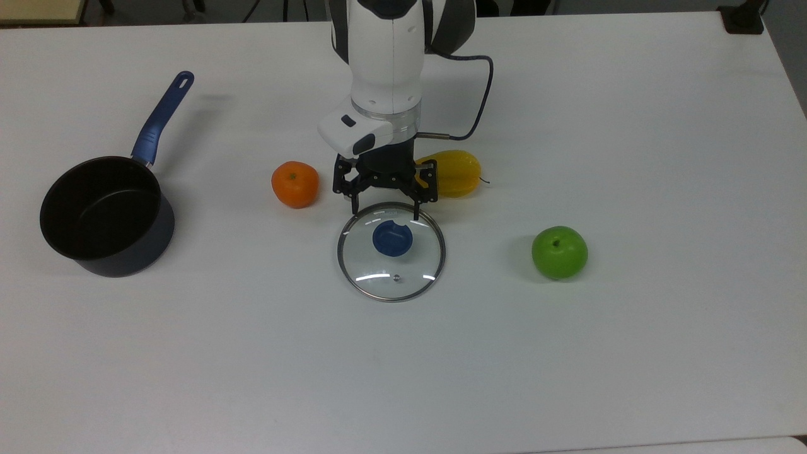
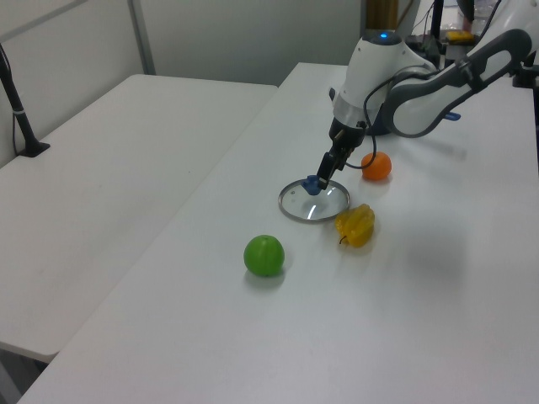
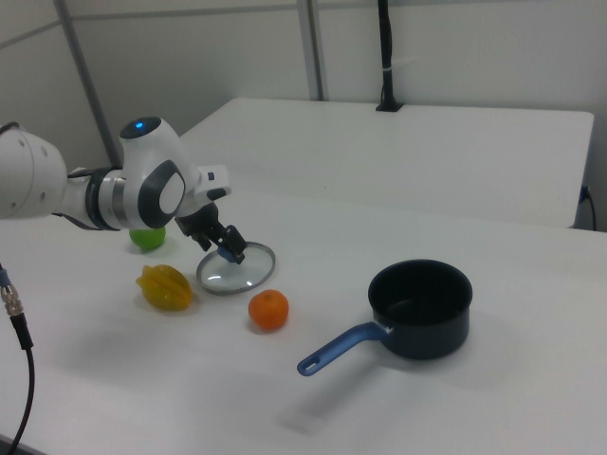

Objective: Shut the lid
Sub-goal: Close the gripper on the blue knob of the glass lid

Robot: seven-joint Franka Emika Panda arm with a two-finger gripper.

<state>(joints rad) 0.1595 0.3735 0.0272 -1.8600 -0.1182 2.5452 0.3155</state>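
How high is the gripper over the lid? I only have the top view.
Observer: Low. In the left view the gripper has its tips at about the height of the knob on the lid.
Operator: Is it gripping the knob?
Observer: Not that I can see. In the right view the jaws are open, close around the knob; I cannot tell if they touch it.
Operator: Is the lid lying level?
Observer: Yes. The right view shows its rim flat on the table, knob up.

White table [image 1: 630, 353], saucepan [image 1: 107, 217], orange [image 1: 295, 184], lid [image 1: 391, 251], starfruit [image 1: 454, 171], green apple [image 1: 559, 253]
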